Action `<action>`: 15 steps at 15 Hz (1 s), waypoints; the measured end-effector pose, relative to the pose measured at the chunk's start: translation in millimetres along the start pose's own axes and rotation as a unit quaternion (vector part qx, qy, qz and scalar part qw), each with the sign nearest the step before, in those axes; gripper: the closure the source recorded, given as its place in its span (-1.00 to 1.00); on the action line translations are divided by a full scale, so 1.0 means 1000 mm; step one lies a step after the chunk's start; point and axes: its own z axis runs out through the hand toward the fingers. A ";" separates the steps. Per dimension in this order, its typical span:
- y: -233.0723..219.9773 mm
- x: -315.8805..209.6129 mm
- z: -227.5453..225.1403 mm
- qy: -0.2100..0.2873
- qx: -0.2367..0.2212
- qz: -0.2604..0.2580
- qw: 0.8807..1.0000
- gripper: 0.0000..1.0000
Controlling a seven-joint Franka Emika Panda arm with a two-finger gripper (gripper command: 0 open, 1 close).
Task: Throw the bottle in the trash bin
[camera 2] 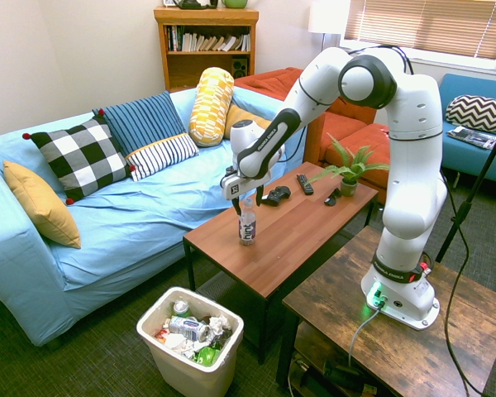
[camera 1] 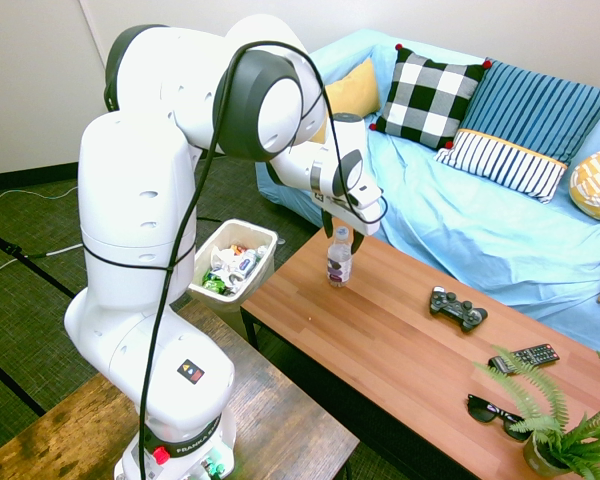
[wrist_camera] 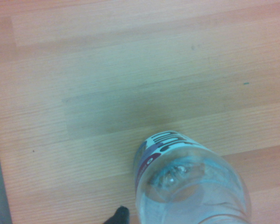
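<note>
Upright, a clear plastic bottle (camera 1: 339, 262) stands on the wooden coffee table (camera 1: 410, 330), its top between the parted fingers of the robot's gripper (camera 1: 342, 225). Near the table, a pale trash bin (camera 2: 192, 364) on the floor holds cans, crumpled wrappers and a green bottle (camera 2: 207, 356). Beyond is a blue-covered sofa (camera 2: 124, 223).

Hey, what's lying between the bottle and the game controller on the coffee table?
Nothing: in the first exterior view, bare tabletop runs from the bottle to the controller.
</note>
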 end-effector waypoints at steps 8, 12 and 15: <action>0.000 0.001 -0.002 -0.005 0.003 0.009 1.000 1.00; -0.002 0.003 -0.005 -0.007 0.008 0.012 1.000 1.00; -0.001 0.006 -0.009 -0.012 0.007 0.015 1.000 1.00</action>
